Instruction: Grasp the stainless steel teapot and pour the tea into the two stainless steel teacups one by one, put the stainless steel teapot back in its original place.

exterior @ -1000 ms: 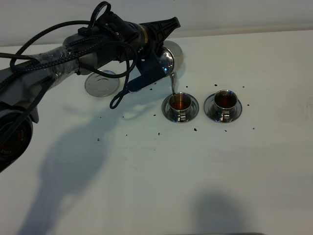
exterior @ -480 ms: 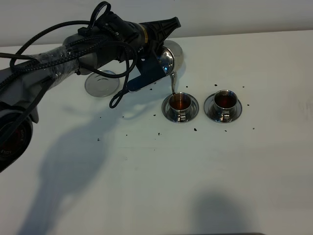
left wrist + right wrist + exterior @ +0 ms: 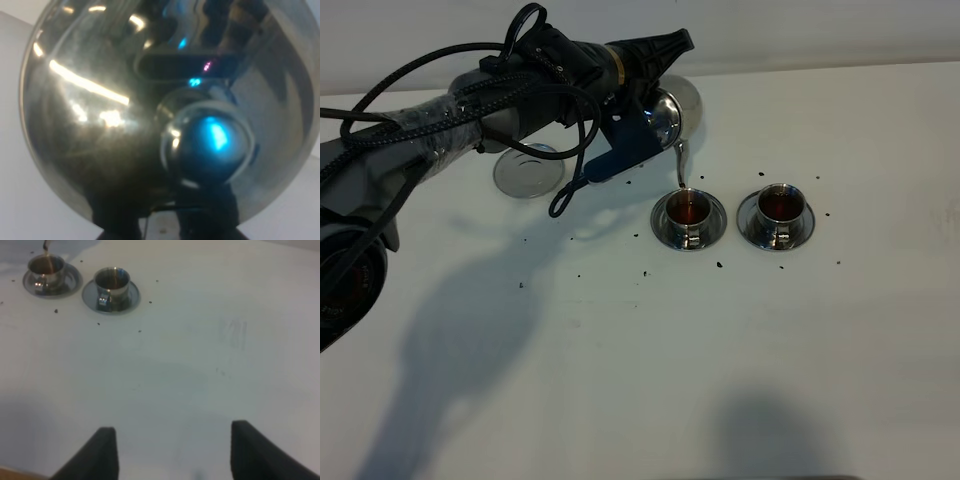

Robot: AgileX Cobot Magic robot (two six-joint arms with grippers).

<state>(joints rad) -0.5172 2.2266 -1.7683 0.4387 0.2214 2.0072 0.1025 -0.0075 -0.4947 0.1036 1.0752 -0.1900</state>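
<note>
— Since a moment ago the shiny round-bellied steel teapot has tipped back and drifted slightly rightward. Its thin spout now sits higher over the small steel teacup on its saucer just below. I can't tell if tea is still running.

— What's holding it?

— The left gripper, clamped tight on the loop handle, holds the pot in the air above the white table. The right gripper hangs spread wide with nothing in it, well apart from the cups.

— The second steel teacup looks brown-filled too. So what's the risk?

— Drips, I'd say. If the pot swings toward the bare flat steel saucer before the spout drains, tea could trail across the table. The dangling black cable loop might snag. A tilted set-down on that saucer could also rock the pot over.
</note>
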